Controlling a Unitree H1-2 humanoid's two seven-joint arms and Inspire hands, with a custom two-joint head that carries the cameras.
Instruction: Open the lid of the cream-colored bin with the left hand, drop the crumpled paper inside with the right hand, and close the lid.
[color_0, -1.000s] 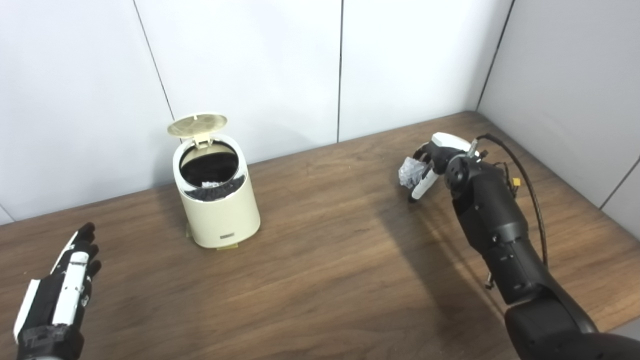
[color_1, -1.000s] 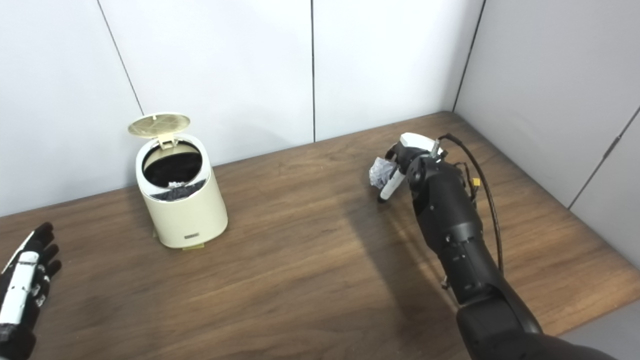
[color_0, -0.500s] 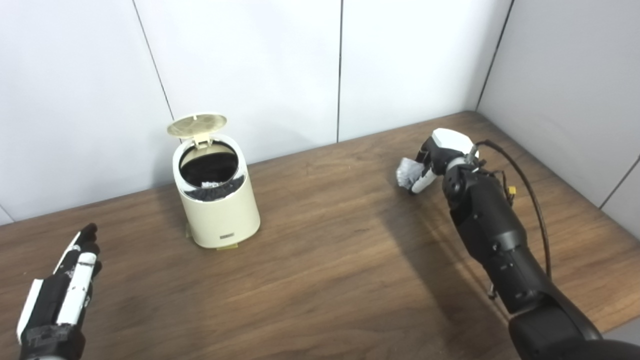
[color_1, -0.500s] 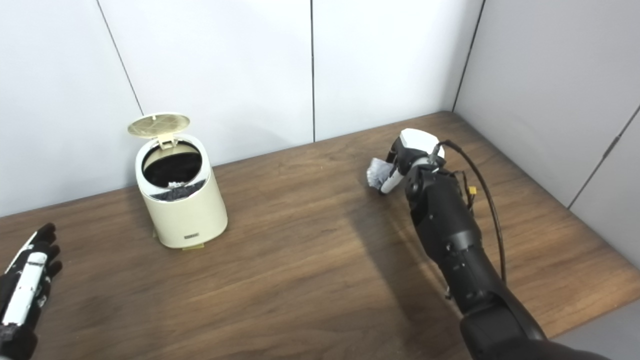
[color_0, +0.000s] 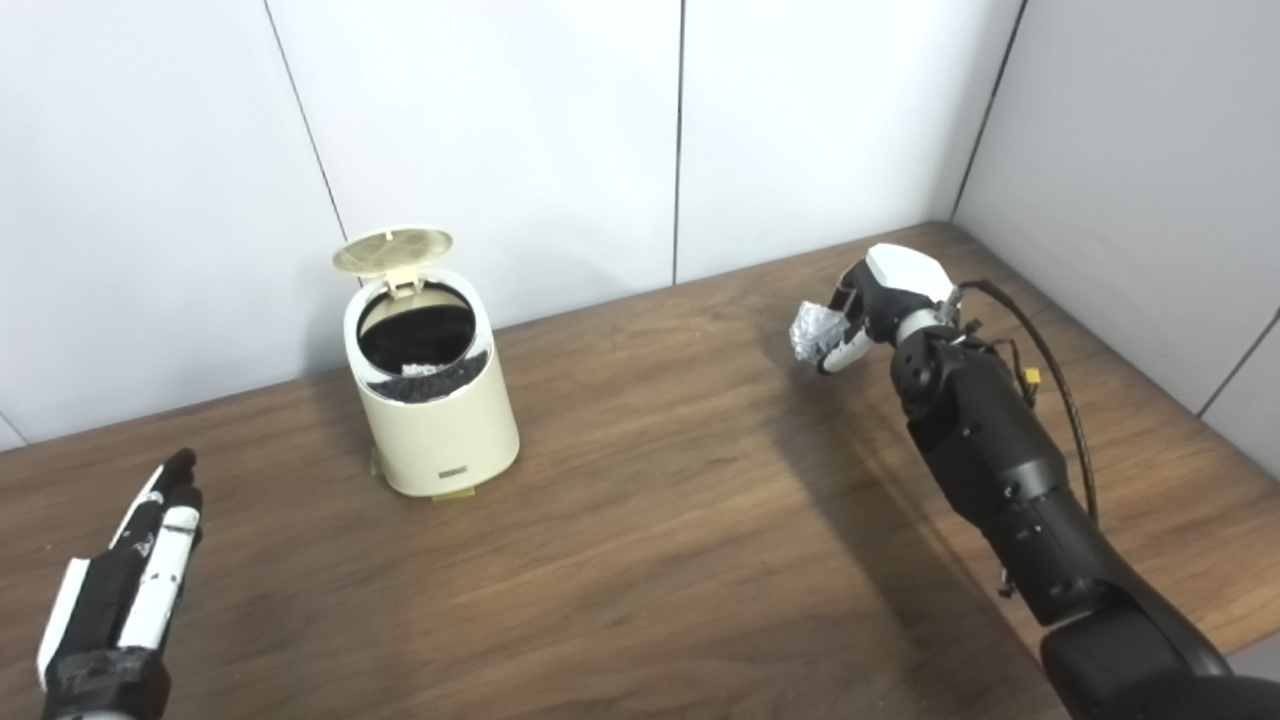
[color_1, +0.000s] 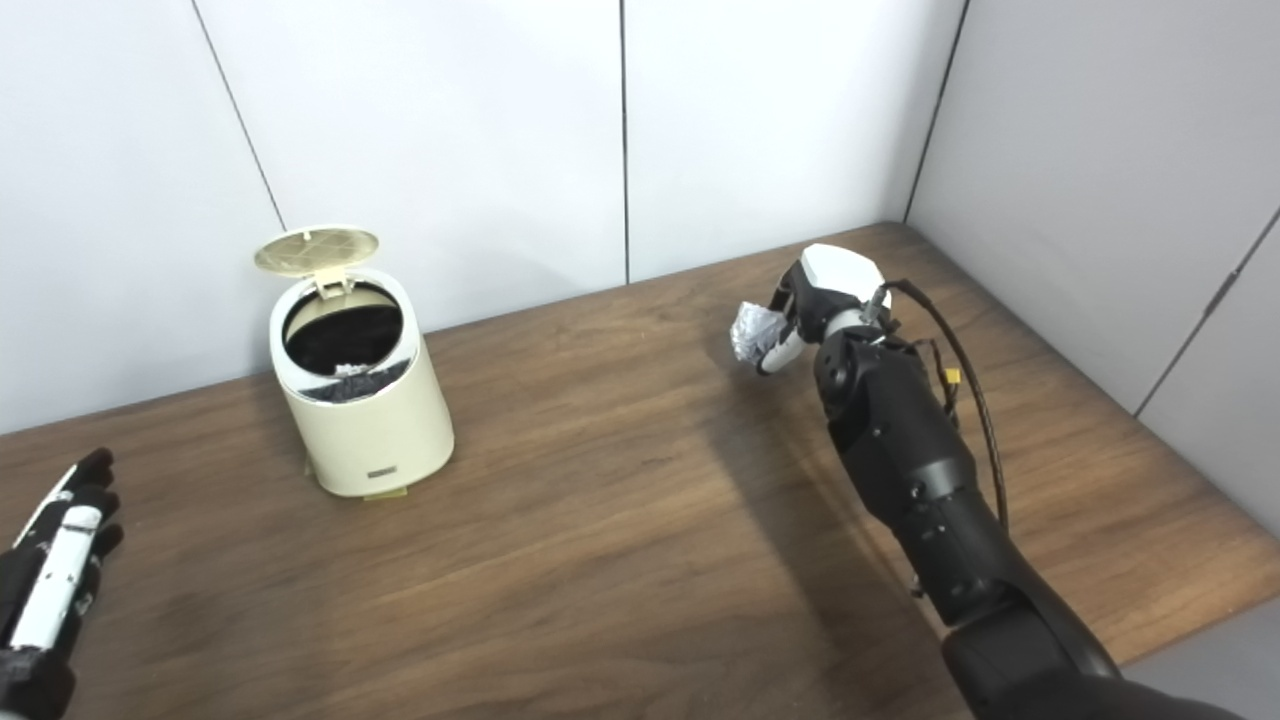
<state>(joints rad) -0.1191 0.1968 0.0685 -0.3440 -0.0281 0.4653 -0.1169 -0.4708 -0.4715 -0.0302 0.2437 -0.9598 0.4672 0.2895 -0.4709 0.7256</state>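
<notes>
At the far left we see our left hand (color_0: 125, 575), black with white plates, low over the dark brown wooden counter (color_0: 650, 540). Its fingers (color_0: 168, 497) are stretched out and a little apart, and it holds nothing. It points up the counter toward the bin but is well apart from it.

Further right stands the cream-colored round plastic bin (color_0: 435, 400), upright on the counter and near the white panel wall (color_0: 480, 130). Its round cream lid (color_0: 392, 249) is open, tilted back on the hinge at the rear of the rim. Inside we see a black liner (color_0: 415, 335), and some small pale scraps (color_0: 420, 370) lie near the front of the opening; we cannot tell what they are.

The middle of the counter carries the long shadow of our right arm.

At the right, our right hand (color_0: 880, 300), black with a white back plate, is lifted above the counter. Its fingers are clenched around the crumpled ball of grey-white paper (color_0: 813, 328), which sticks out on the side that faces the bin. The paper is in the air, not touching the wood, and is well apart from the bin. A black cable (color_0: 1050, 370) loops beside the forearm.
</notes>
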